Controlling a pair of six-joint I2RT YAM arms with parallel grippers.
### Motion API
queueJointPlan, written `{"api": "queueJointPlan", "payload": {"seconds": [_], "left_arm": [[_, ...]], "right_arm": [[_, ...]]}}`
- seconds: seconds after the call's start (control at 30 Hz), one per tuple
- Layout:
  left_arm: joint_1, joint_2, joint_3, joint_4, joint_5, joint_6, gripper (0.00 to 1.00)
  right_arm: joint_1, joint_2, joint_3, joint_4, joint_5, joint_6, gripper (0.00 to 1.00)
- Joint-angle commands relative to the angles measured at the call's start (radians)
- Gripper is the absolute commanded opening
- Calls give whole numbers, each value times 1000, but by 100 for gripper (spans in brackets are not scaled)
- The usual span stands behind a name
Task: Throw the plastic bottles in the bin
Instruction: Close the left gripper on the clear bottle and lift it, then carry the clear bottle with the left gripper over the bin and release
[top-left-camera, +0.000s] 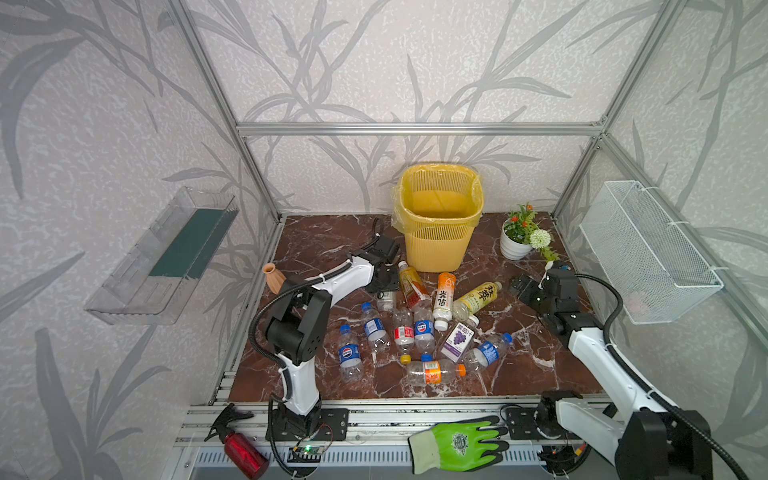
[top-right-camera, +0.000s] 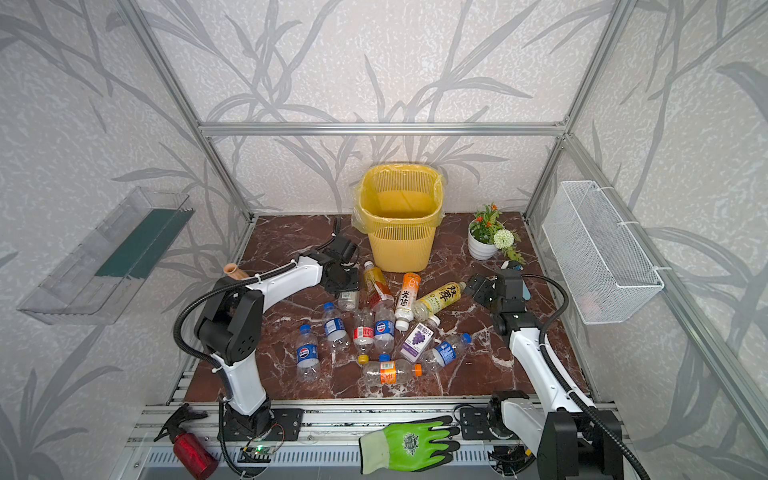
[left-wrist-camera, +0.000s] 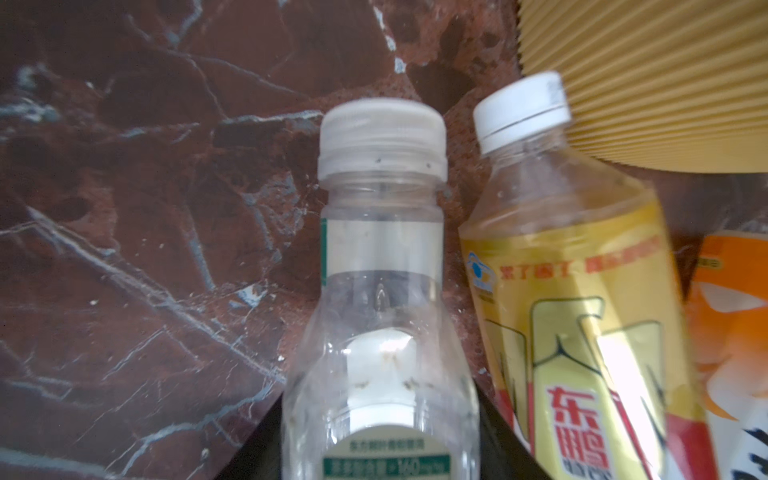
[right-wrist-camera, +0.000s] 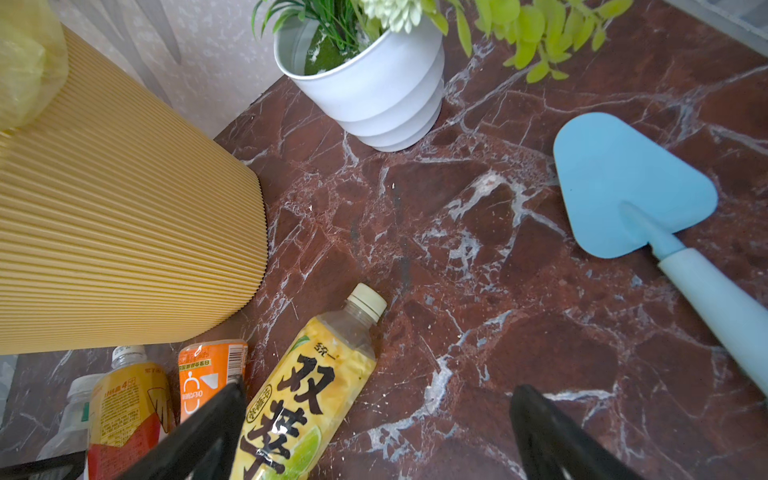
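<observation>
I am watching my left end effector (left-wrist-camera: 382, 449) clamping a clear white-capped plastic bottle (left-wrist-camera: 380, 316), beside a yellow-and-red labelled bottle (left-wrist-camera: 573, 332) near the yellow slatted plastic bin (top-left-camera: 438, 245), my right end effector (right-wrist-camera: 378, 395) hanging spread apart near a lime-yellow labelled bottle (right-wrist-camera: 307, 399) on the red marble worktop (right-wrist-camera: 498, 291).

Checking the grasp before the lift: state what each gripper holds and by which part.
Left gripper is shut on the clear white-capped bottle, gripping its body below the shoulder, cap end free. Right gripper is open, holding nothing.
</observation>
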Motion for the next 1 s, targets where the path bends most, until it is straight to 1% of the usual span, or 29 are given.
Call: {"api": "queueJointPlan", "payload": {"seconds": [0.0,0.07,0.13,0.23,0.3,0.33,0.43,0.47,0.5,0.57,0.63,0.7,0.77,0.83,0.9,0.97], "left_arm": [[-2,-138,-35,35,-59,-42,45],[0,-213,-58,44,-103,-50,44],[2,-311,-78,42,-187,-73,42],[6,-468,-110,82,-295,-53,41],[6,-590,-133,175,-347,2,41],[5,-648,-143,242,-361,54,41],[6,-758,-132,456,-315,255,43],[6,-769,-106,492,-302,295,43],[6,-769,-79,514,-282,323,43],[6,-744,-5,539,-225,376,42],[4,-696,42,577,-176,397,41],[5,-633,89,614,-129,387,41],[1,-526,173,602,-77,359,41],[0,-393,313,517,-29,323,41],[-3,-247,509,345,36,291,42],[-8,-67,763,121,114,274,50]], "right_arm": [[-4,-21,-14,41,-19,31,99],[-4,-24,-13,45,-22,31,99],[-5,-28,-9,45,-19,33,99],[-5,-42,-9,46,-7,32,99],[-5,-49,-12,54,-2,32,99],[-4,-53,-16,63,0,32,99],[-4,-59,-23,77,-2,32,99],[-4,-57,-25,80,-3,31,100],[-5,-55,-28,83,-6,62,99],[-4,-53,-34,91,-16,72,99],[-5,-55,-40,99,-27,84,100],[-4,-61,-46,103,-32,92,100],[-4,-69,-46,101,-34,95,100],[-5,-77,-46,99,-36,96,100],[-5,-83,-41,87,-42,95,100],[-5,-90,-34,71,-41,87,100]]}}
